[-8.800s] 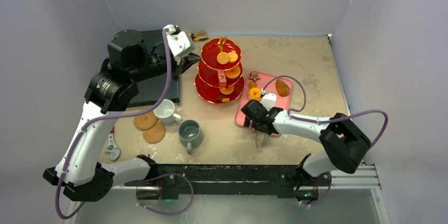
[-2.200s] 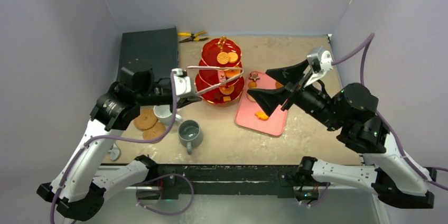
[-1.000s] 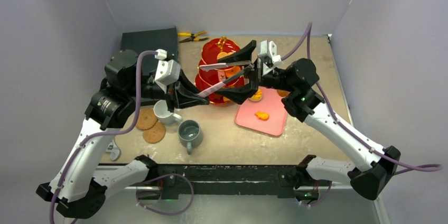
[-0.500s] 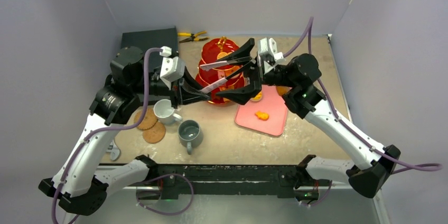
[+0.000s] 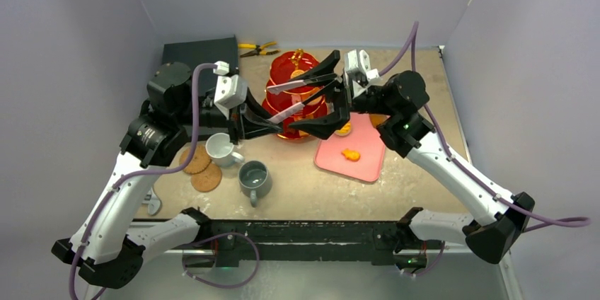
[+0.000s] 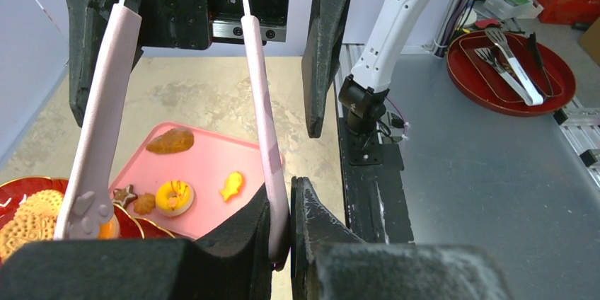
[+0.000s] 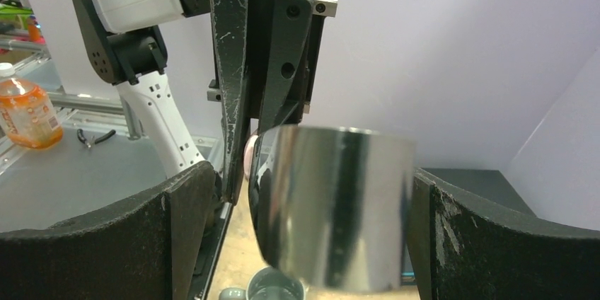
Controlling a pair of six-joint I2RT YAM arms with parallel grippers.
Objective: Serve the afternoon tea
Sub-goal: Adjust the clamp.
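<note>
Left fingers point(image 6: 240, 247) pinch one arm of pink tongs point(image 6: 260, 123); pastries point(image 6: 174, 197) on pink tray point(image 6: 209, 162) below.

Pliers point(image 5: 256, 48) lie between slab point(image 5: 198, 54) and stand point(image 5: 286, 66).

White left arm point(image 5: 113, 194) and right arm point(image 5: 456, 176), black-jointed.
A purple cable point(image 5: 192, 98) is routed along each; the black wedge-shaped fingers point(image 7: 230, 66) are scratched pale.

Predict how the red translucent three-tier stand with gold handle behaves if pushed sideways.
The red translucent three-tier stand looks tall for its base, so it may tip. The round orange biscuits lying loose on its tiers would probably slide.
</note>
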